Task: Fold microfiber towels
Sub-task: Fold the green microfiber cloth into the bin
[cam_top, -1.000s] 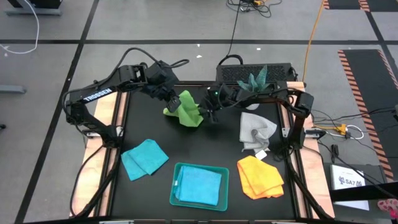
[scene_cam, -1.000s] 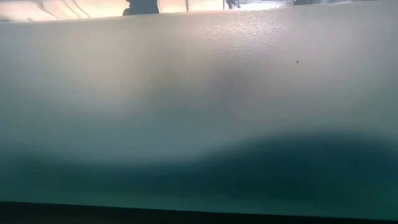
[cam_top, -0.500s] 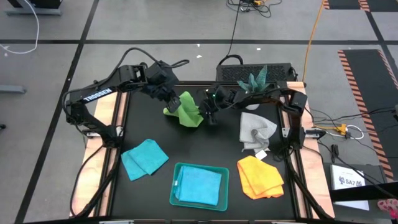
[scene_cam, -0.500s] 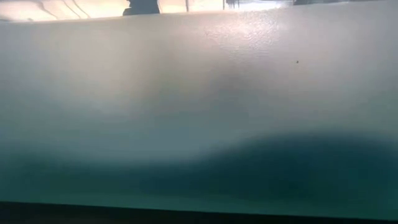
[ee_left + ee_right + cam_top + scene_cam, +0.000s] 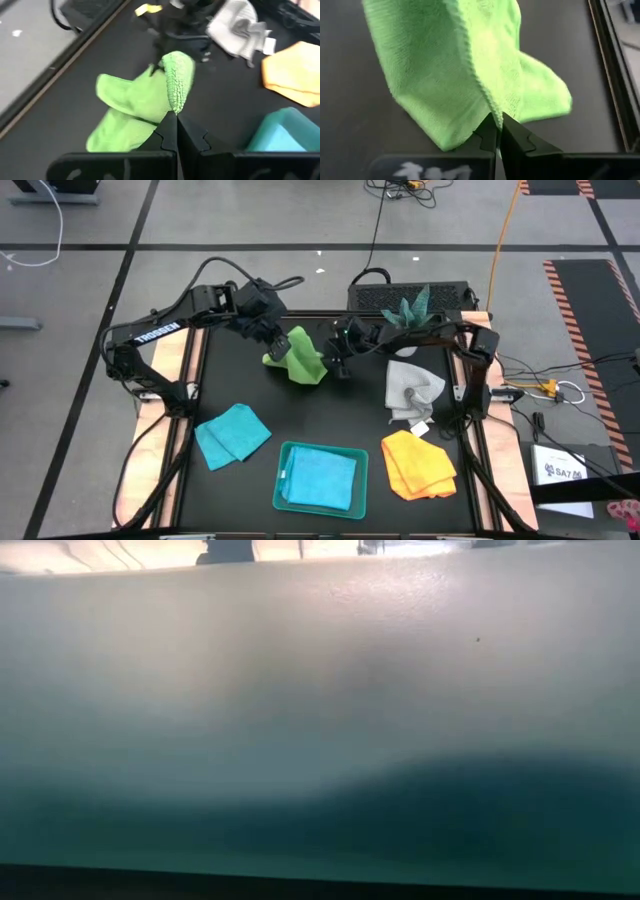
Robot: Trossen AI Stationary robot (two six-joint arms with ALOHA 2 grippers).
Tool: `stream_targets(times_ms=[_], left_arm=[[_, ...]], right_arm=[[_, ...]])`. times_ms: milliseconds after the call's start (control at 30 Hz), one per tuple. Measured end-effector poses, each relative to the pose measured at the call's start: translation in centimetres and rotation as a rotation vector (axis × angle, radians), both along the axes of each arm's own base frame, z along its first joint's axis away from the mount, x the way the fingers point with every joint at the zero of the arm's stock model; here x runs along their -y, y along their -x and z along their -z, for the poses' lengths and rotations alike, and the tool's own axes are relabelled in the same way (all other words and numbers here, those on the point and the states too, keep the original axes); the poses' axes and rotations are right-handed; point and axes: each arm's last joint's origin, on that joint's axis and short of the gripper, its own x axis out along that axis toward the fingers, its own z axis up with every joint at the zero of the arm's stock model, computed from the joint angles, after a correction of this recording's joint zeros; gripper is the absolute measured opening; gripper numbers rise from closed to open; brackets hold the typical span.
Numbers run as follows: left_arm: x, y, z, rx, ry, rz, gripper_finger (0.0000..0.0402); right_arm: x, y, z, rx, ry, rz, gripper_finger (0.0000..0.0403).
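Black bench [image 5: 330,415] carries the lime green towel [image 5: 303,357], raised between left pincer [image 5: 176,122] and right pincer [image 5: 496,127], each pinching an edge.

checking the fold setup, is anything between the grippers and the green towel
Nothing visible does. The left gripper and the right gripper are each shut on an edge of the lime green towel, holding it up over the black table.
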Motion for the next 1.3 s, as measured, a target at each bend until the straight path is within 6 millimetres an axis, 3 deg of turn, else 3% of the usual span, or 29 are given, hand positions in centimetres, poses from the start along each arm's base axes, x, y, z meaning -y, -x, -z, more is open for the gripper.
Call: stream_targets(times_ms=[133, 233, 433, 533, 800, 967, 1133, 1300], left_arm=[[-0.4, -0.1, 0.1, -0.033, -0.085, -0.038, 0.0001], [-0.8, 0.0, 0.1, -0.061, -0.164, -0.07, 0.0001], [-1.6, -0.3, 0.1, -0.056, -0.22, -0.062, 0.0001], [-2.1, -0.6, -0.4, -0.01, -0.286, -0.042, 0.0001], [-5.5, -0.9, -2.5, 0.113, -0.567, -0.022, 0.0001], [-8.1, 0.6, -2.5, 0.085, -0.577, -0.113, 0.0001], [-9.5, 1.4, -2.8, 0.077, -0.612, -0.142, 0.0001], [-10.8, 2.0, -3.0, 0.113, -0.621, -0.105, 0.0001]], right_arm=[[-0.7, 1.6, -2.9, -0.033, 0.007, -0.011, 0.0001], [-1.3, 3.1, -6.2, -0.011, 0.083, -0.004, 0.0001], [-2.3, 7.1, -13.8, 0.137, 0.317, 0.104, 0.0001], [-2.2, 9.0, -16.3, 0.213, 0.359, 0.165, 0.0], [0.3, 11.1, -17.6, 0.263, 0.424, 0.269, 0.0], [2.4, 11.9, -19.0, 0.345, 0.519, 0.336, 0.0], [3.7, 13.1, -21.4, 0.392, 0.557, 0.403, 0.0], [4.1, 13.2, -21.7, 0.413, 0.527, 0.383, 0.0]])
